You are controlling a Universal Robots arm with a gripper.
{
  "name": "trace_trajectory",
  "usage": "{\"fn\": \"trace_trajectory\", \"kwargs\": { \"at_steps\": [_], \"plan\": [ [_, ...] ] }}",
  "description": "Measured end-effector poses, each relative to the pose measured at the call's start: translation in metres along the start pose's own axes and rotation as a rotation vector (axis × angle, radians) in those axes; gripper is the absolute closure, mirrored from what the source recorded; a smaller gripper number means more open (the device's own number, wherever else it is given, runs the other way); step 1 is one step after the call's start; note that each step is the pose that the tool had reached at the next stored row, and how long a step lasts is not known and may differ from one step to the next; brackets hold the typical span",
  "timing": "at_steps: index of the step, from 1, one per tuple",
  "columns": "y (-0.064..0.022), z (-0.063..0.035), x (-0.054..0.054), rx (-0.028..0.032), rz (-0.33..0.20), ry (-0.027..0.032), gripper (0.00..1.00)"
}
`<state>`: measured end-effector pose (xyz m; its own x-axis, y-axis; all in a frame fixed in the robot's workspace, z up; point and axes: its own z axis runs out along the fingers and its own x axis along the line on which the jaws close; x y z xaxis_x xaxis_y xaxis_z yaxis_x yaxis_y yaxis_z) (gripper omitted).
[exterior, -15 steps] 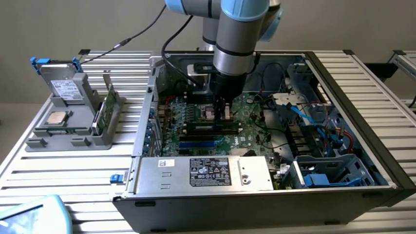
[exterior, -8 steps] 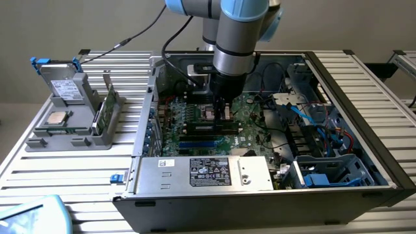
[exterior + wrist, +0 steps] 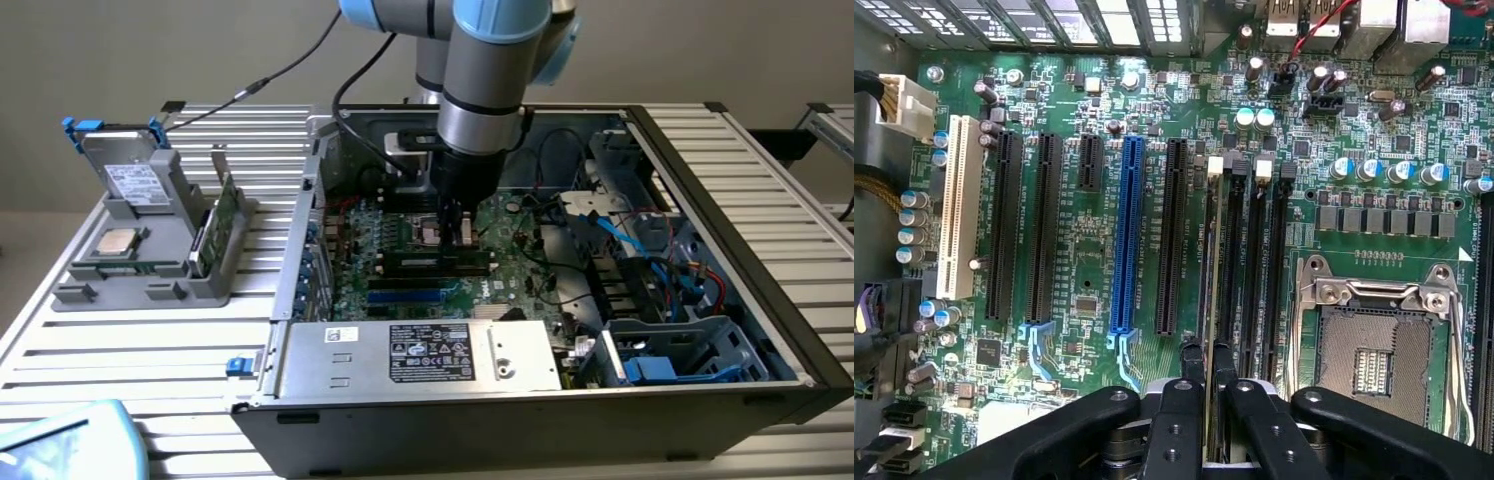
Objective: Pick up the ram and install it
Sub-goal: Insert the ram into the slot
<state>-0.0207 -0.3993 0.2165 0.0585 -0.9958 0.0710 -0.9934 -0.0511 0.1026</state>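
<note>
Claw clamped narrow on the ram, poised at the memory slots.

Exterior view: your claw [image 3: 455,228] reaches down into the open case [image 3: 790,330], which sits toward the tabletop [image 3: 134,345] edge on the exterior view's right. Wrist view: the ram [image 3: 1211,270] stands edge-on between the fingers [image 3: 1191,375], lined up along the memory slots [image 3: 1254,260]; you cannot tell if it is seated. Treat it as light, stiff and fragile, and grip the long edge mid-length, clear of the contacts.

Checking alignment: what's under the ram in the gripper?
Under the ram, clamped in the gripper, the green motherboard with black memory slots alongside; the spot directly beneath is covered.
</note>
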Motion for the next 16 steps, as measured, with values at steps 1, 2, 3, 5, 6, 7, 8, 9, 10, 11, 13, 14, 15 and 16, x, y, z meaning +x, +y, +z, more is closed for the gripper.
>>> {"fn": "trace_trajectory", "kwargs": {
  "at_steps": [1,2,3,5,6,7,8,9,10,11,13,14,15,16],
  "plan": [
    [0.0000,0.0002,-0.0001,0.0000,0.000,0.0000,0.86],
    [-0.0001,0.0005,-0.0002,0.0000,0.000,0.0001,0.86],
    [-0.0001,0.0007,-0.0003,0.0000,0.000,0.0001,0.86],
    [-0.0001,0.0012,-0.0004,0.0000,0.000,0.0001,0.86],
    [-0.0002,0.0014,-0.0005,0.0000,0.000,0.0001,0.86],
    [-0.0002,0.0017,-0.0005,0.0000,0.000,0.0001,0.86],
    [-0.0002,0.0021,-0.0007,0.0000,0.000,0.0000,0.86],
    [-0.0003,0.0024,-0.0008,0.0000,0.000,0.0001,0.86],
    [-0.0003,0.0025,-0.0009,0.0000,0.000,0.0002,0.86],
    [-0.0003,0.0026,-0.0009,-0.0001,0.000,0.0004,0.86],
    [-0.0003,0.0026,-0.0009,-0.0001,0.000,0.0003,0.86],
    [-0.0003,0.0027,-0.0010,0.0000,0.000,0.0002,0.86],
    [-0.0003,0.0027,-0.0010,0.0000,0.000,0.0001,0.86],
    [-0.0003,0.0027,-0.0010,0.0000,0.000,0.0001,0.86]
  ]
}}
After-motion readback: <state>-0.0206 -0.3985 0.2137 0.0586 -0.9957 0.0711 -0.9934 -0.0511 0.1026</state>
